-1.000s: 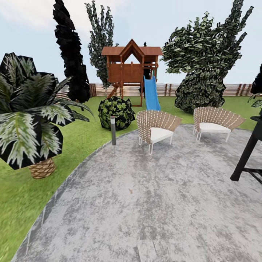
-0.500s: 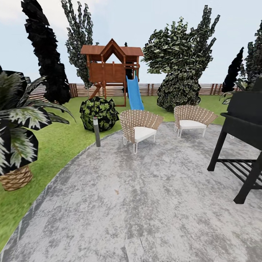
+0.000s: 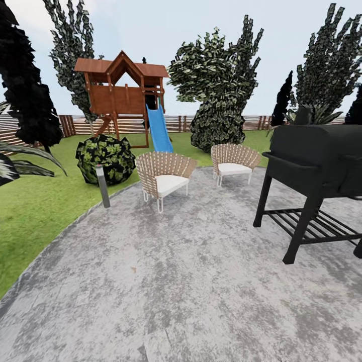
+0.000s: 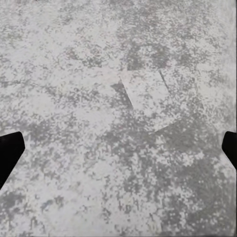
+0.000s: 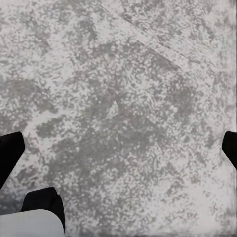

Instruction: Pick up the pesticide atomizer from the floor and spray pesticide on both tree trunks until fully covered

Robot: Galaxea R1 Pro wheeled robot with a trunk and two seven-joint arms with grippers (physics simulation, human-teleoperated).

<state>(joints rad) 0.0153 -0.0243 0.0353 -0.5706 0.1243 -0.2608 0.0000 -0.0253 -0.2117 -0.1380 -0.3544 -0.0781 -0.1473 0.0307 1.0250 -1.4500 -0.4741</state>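
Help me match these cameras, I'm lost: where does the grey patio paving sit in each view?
Head view: the patio spreads across the lower half, under the chairs and grill, with the lawn at its left.
Left wrist view: patio across the whole view.
Right wrist view: patio across nearly the whole view.
Shared landmark: its mottled grey-white texture.

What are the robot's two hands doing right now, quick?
Left hand: open, holding nothing, over the grey patio.
Right hand: open, holding nothing, over the patio too.
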